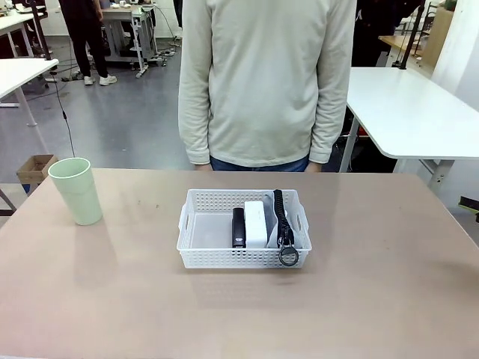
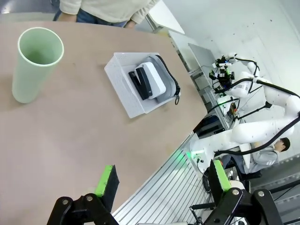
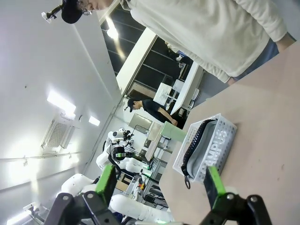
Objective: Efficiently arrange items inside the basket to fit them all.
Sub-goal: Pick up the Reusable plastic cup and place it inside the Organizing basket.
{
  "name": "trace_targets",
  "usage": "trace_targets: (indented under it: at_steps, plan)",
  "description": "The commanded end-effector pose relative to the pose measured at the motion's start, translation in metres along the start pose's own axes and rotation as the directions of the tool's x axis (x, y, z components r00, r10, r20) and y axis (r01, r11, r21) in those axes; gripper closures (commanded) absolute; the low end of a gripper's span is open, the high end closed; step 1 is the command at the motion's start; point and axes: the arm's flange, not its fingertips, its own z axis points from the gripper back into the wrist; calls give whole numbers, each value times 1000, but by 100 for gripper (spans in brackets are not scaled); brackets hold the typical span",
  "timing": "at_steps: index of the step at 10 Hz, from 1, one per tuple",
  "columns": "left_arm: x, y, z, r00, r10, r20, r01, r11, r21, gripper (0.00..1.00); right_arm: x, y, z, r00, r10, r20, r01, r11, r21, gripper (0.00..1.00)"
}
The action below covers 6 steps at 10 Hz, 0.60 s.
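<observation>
The left tool (image 2: 163, 180) is being held wide open and empty over the edge of the brown worktop (image 2: 70, 140). Well ahead of it, a shallow white perforated plastic basket (image 2: 119, 86) is being filled by a small black stapler (image 2: 140, 83), a white rounded rectangular box (image 2: 154, 79) and a grey "CAMPUS" pouch with a black zipper strap (image 3: 199, 140). A pale green plastic cup (image 2: 35, 63) is being carried upright by the worktop outside the basket, ahead on the left finger's side. The right tool (image 3: 160, 182) is likewise being held spread with nothing gripped, the basket lying ahead of it.
</observation>
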Motion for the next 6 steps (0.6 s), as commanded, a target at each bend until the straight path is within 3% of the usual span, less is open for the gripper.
trace_targets:
  at_steps: [1,2,3,4,6]
  plan:
    - [0,-5,2,1000,-8,12,8,1000,-7,0,-2,5,3,1000,-1,-11,1,1000,6,0]
    - [0,0,0,1000,0,0,0,1000,0,0,-2,5,3,1000,-1,-11,1,1000,6,0]
    - [25,35,-17,987,-161,5,161,980,-120,0,-2,5,3,1000,-1,-11,1,1000,6,0]
    - [29,65,-28,967,-249,58,256,947,-193,0,-2,5,3,1000,-1,-11,1,1000,6,0]
    - [25,86,-24,888,-418,190,448,881,-156,0,-2,5,3,1000,-1,-11,1,1000,6,0]
